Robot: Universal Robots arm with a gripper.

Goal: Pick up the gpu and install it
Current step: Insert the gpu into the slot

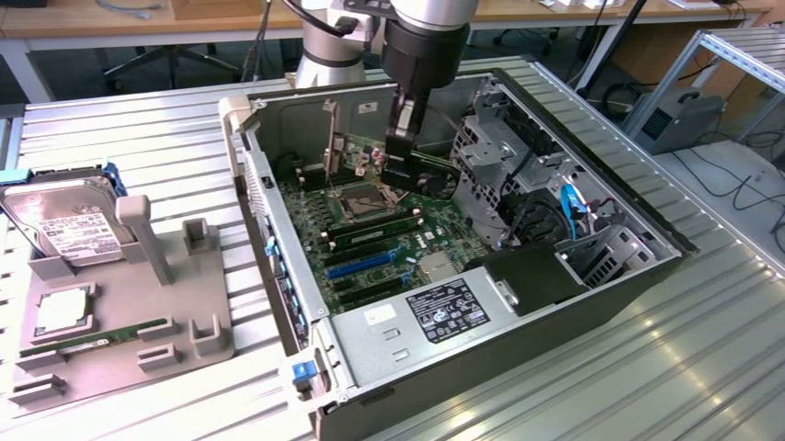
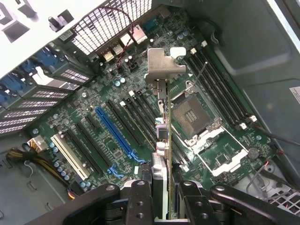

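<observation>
The end effector [image 2: 164,199] is grasping the gpu [image 2: 162,133] edge-on, holding it over the motherboard [image 2: 84,117] inside the computer case [image 1: 638,276].

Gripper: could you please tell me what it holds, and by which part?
The gripper holds the gpu, clamped across its flat sides, well away from its silver bracket.
</observation>
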